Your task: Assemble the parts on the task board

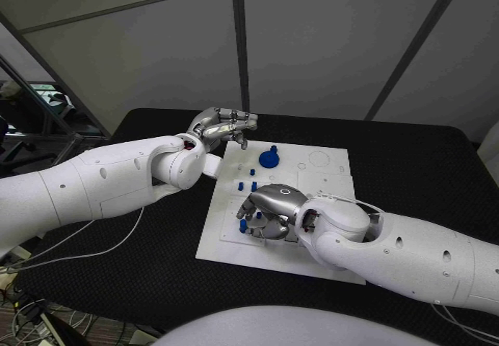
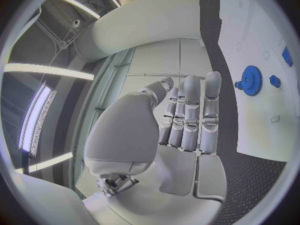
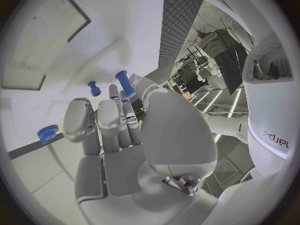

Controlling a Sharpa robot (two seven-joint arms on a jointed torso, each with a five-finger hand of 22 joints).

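The white task board is seen carrying a blue gear just beside the left hand, whose curled fingers hold nothing. Under the right hand lie blue pegs; whether one is gripped cannot be told.

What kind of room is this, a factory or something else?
Probably a robotics lab or test cell rather than a factory: a black table holds only a white task board with small blue parts, loose cables trail beside it, and plain grey panel walls stand behind.
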